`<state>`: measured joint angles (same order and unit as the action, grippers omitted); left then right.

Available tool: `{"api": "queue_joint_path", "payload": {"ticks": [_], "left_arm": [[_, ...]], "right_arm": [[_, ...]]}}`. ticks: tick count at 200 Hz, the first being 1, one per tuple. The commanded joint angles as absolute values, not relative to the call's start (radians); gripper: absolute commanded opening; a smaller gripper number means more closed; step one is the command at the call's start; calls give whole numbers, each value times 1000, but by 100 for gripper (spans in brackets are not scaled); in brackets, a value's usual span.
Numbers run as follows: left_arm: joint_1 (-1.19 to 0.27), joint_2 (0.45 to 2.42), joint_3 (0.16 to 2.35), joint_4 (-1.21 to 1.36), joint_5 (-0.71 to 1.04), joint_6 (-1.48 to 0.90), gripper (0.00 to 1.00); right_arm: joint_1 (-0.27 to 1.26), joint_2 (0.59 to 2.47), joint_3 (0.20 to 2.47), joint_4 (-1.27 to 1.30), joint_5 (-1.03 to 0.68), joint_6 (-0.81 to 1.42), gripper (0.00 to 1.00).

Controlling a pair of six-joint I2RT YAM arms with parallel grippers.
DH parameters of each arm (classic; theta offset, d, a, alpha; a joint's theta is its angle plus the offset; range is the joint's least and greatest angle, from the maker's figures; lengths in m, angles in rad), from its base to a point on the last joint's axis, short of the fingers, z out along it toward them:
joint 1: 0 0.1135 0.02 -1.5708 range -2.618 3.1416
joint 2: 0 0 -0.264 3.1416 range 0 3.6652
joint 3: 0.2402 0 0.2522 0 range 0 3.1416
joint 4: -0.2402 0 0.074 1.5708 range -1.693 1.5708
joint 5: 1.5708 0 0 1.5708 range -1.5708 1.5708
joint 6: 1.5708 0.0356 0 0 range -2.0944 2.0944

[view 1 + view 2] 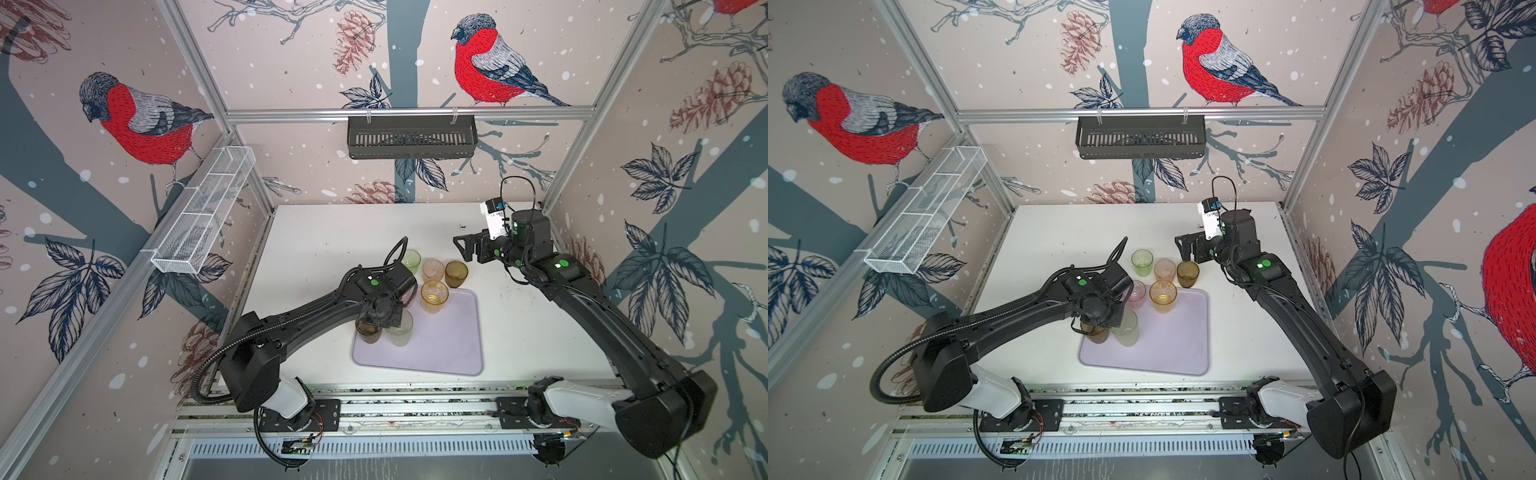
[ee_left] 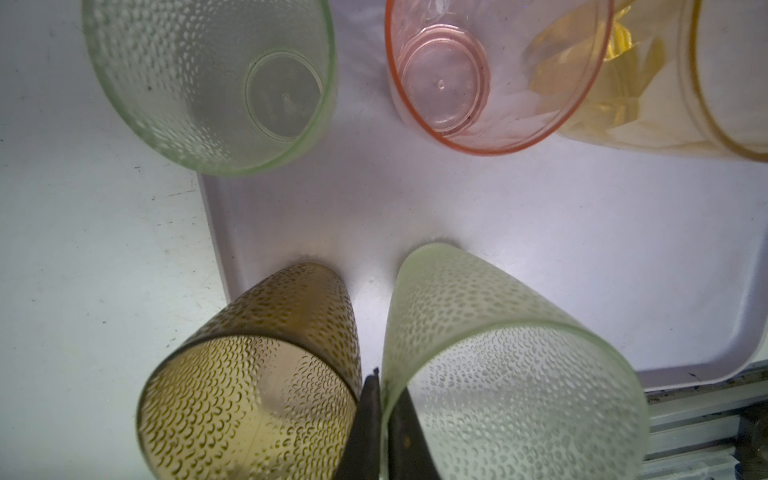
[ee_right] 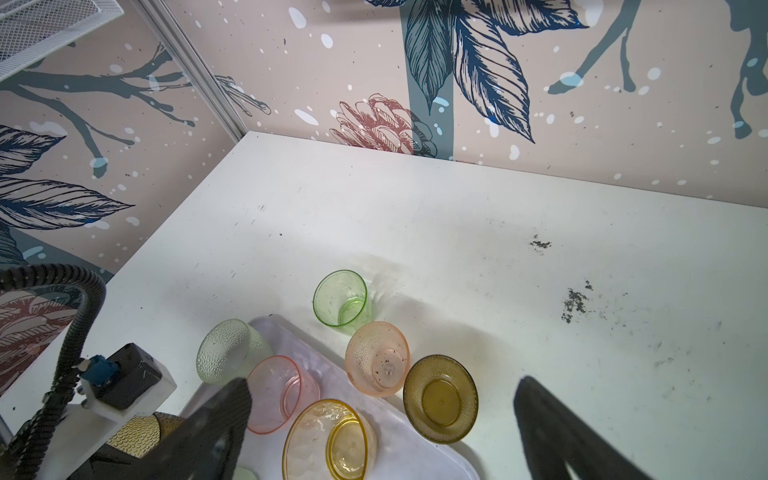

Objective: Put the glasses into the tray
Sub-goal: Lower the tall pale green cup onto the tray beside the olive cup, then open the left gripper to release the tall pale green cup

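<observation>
Scuffed white worktop [image 1: 332,232] sat under everything. Left arm [image 1: 307,311] was folded low over the flat, round-cornered lilac tray [image 1: 449,345], wrist aimed down. Left gripper [image 2: 384,386] fingers were pinched on the rim of a tall frosted dimpled glass [image 1: 400,328] standing in the tray. Right arm [image 1: 602,316] stretched long, right gripper [image 1: 463,249] fingers spread wide, holding nothing. Bright green glass [image 1: 410,261], peach glass [image 1: 432,270] and olive glass [image 1: 456,273] sat just outside.

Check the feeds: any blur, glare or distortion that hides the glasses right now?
Left wrist view: wide-angle stretch, the tall brown glass and tall frosted green glass loom large, dimples sharp. Right wrist view: right gripper blurred, dark. Both top views: sharp, evenly lit.
</observation>
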<state>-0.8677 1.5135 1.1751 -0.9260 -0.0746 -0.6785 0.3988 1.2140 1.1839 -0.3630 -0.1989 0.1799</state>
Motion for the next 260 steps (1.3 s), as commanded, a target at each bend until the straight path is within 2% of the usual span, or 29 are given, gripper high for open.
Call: {"api": "queue_joint_path", "payload": {"ticks": [1,260], "left_arm": [[-871,1514,1178,-931,-76,-672,2],[-871,1511,1198,-939,-80,-668,16]], "right_arm": [[397,1211,1186,-337,-207,179,100],[370,1204,1193,-339,-221,181,100]]}}
